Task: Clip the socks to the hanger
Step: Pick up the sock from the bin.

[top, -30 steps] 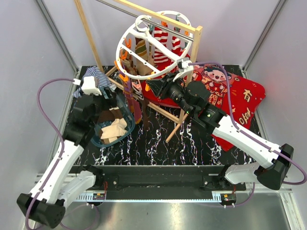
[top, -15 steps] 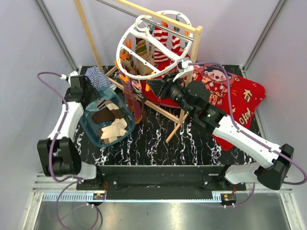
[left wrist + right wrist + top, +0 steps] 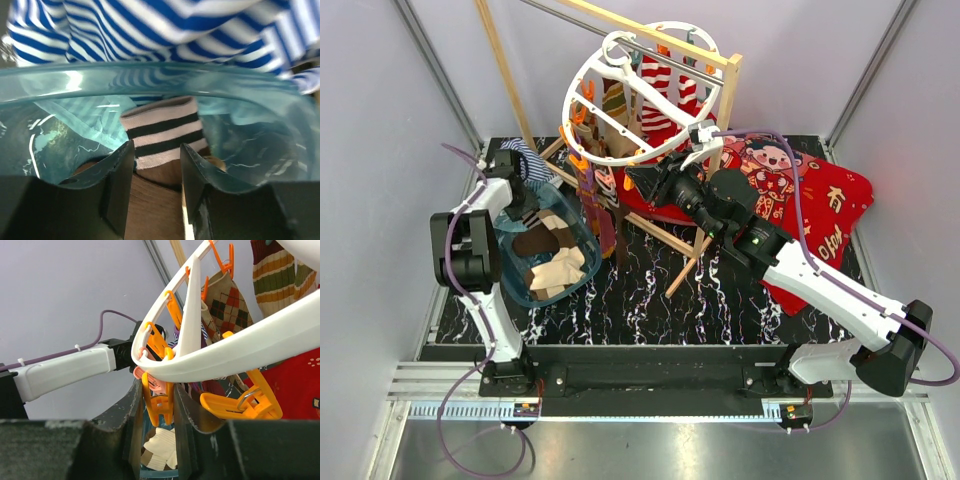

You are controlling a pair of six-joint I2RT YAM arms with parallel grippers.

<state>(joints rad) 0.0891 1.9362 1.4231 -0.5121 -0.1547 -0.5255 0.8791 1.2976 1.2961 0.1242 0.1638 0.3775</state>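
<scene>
The white round hanger [image 3: 620,75] hangs tilted from the wooden frame, with several socks [image 3: 660,95] clipped to it. It also shows in the right wrist view [image 3: 240,352], with an argyle sock [image 3: 225,300] behind it. My right gripper [image 3: 159,407] is shut on an orange clip [image 3: 160,400] under the hanger's rim; it is under the hanger's front rim in the top view [image 3: 638,180]. More socks [image 3: 555,265] lie in the teal basket [image 3: 582,262]. My left gripper [image 3: 156,170] is open inside the basket, its jaws either side of a brown sock with a black-and-white striped cuff [image 3: 162,132].
The blue-white striped cloth [image 3: 150,25] lies just beyond the basket's rim [image 3: 150,80]. A red cartoon-print blanket [image 3: 810,200] covers the table's right side. Wooden frame poles [image 3: 500,60] stand behind the basket, and a slat [image 3: 685,265] leans on the table.
My left arm has folded back and lowered its gripper from above the basket to inside the basket's far-left rim, now pointing into the basket. The right arm and the hanger have not moved.
</scene>
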